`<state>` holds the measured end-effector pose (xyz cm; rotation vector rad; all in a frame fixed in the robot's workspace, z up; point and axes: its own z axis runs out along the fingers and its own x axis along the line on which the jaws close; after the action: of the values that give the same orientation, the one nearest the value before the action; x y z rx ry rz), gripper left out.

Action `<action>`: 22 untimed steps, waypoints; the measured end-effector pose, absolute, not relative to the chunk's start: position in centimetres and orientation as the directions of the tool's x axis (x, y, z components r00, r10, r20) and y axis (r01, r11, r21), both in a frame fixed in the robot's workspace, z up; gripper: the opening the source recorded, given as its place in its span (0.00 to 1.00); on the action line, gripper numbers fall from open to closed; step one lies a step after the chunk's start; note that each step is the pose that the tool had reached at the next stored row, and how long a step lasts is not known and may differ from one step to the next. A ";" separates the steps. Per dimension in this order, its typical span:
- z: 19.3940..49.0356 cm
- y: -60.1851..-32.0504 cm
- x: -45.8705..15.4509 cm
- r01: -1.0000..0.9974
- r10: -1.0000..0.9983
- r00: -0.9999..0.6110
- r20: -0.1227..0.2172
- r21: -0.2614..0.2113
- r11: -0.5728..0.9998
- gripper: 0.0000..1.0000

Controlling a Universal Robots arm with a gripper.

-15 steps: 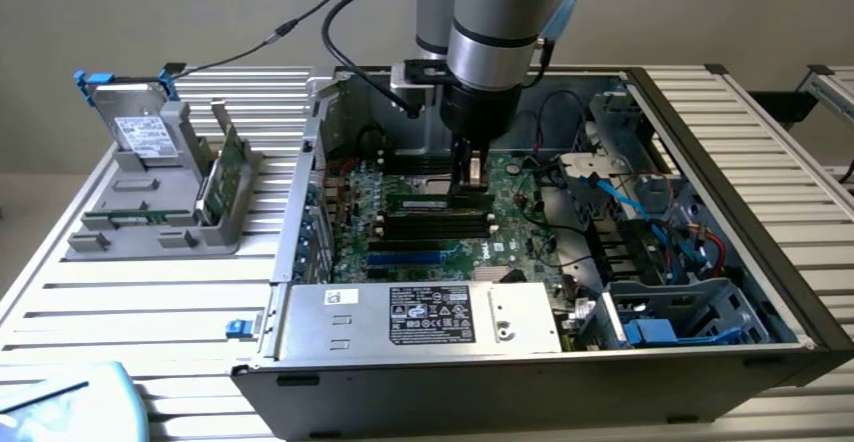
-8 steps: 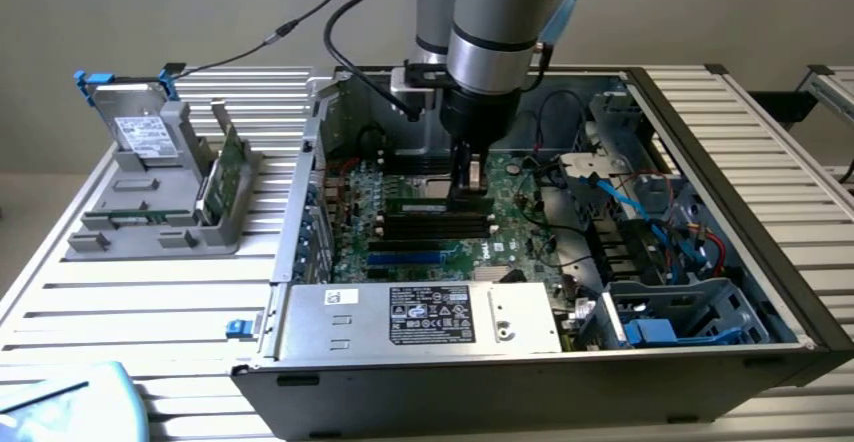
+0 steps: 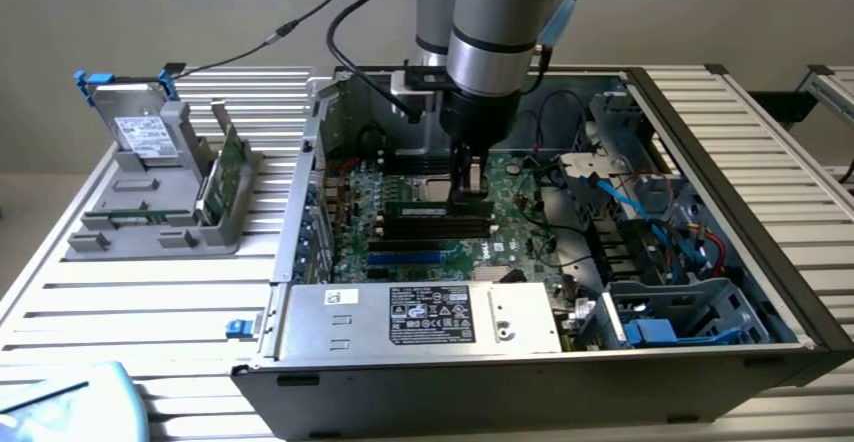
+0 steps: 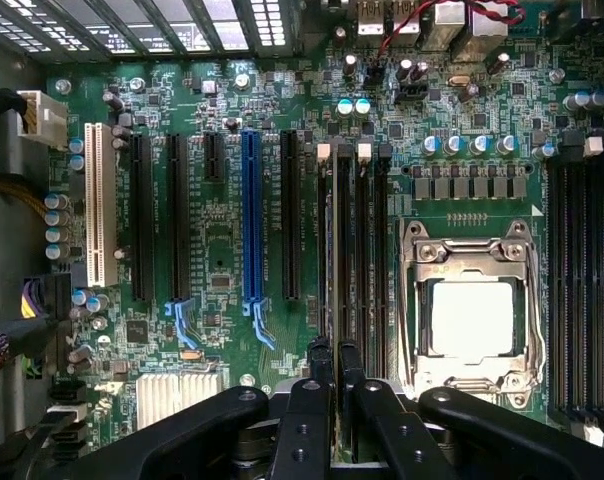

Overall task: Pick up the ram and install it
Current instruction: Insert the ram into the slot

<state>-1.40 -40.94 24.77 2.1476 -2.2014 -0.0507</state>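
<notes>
Black plastic memory slots (image 4: pixel 377 260) and a silver processor socket (image 4: pixel 472 310) flank the slim green ram stick (image 4: pixel 334 240), which stands edge-on at one slot. The grey arm (image 3: pixel 487 32) points straight down into the open dark computer case (image 3: pixel 534 392), its black gripper (image 4: pixel 335 352) clenched on the ram stick.

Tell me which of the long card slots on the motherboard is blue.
The blue slot standing between the short black slot and a long black slot; the rest are black, save one white slot at the row's end.
</notes>
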 end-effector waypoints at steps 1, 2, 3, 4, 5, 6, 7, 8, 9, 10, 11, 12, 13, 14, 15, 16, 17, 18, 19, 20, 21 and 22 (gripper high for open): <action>24.7 -40.9 -1.4 -0.997 -0.999 -0.024 0.025 0.069 0.025 0.14; 24.7 -40.9 -1.4 -0.997 -0.999 -0.023 0.027 0.069 0.025 0.14; 24.6 -40.9 -1.4 -0.997 -0.999 -0.023 0.030 0.069 0.025 0.14; 24.5 -40.9 -1.4 -0.997 -0.999 -0.023 0.032 0.069 0.025 0.14; 24.5 -40.9 -1.4 -0.997 -0.999 -0.022 0.034 0.069 0.024 0.14; 24.4 -40.9 -1.4 -0.997 -0.999 -0.022 0.036 0.069 0.024 0.14; 24.4 -40.9 -1.4 -0.997 -0.999 -0.022 0.036 0.070 0.024 0.14; 24.4 -40.9 -1.4 -0.997 -0.999 -0.022 0.037 0.069 0.024 0.14; 24.4 -40.9 -1.4 -0.997 -0.999 -0.022 0.037 0.069 0.024 0.14; 24.4 -40.9 -1.4 -0.997 -0.999 -0.022 0.037 0.069 0.024 0.14; 24.4 -40.9 -1.4 -0.997 -0.999 -0.022 0.037 0.069 0.024 0.14; 24.4 -40.9 -1.4 -0.997 -0.999 -0.022 0.036 0.069 0.024 0.14; 24.3 -40.9 -1.4 -0.997 -0.999 -0.021 0.036 0.069 0.024 0.14; 24.3 -40.9 -1.4 -0.997 -0.999 -0.021 0.036 0.069 0.023 0.14; 24.3 -40.9 -1.4 -0.997 -0.999 -0.020 0.036 0.069 0.022 0.14; 24.2 -40.9 -1.4 -0.997 -0.999 -0.019 0.036 0.069 0.022 0.14; 24.1 -40.9 -1.4 -0.997 -0.999 -0.019 0.036 0.069 0.021 0.14; 24.0 -40.9 -1.4 -0.997 -0.999 -0.018 0.036 0.069 0.021 0.14; 23.9 -40.9 -1.4 -0.997 -0.999 -0.018 0.036 0.069 0.020 0.14; 23.8 -40.9 -1.4 -0.997 -0.999 -0.017 0.037 0.069 0.020 0.14; 23.7 -40.9 -1.5 -0.997 -0.999 -0.017 0.036 0.069 0.019 0.14; 23.6 -40.9 -1.5 -0.997 -0.999 -0.016 0.036 0.069 0.019 0.14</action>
<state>-1.47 -40.89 23.58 2.1493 -2.1875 -0.0367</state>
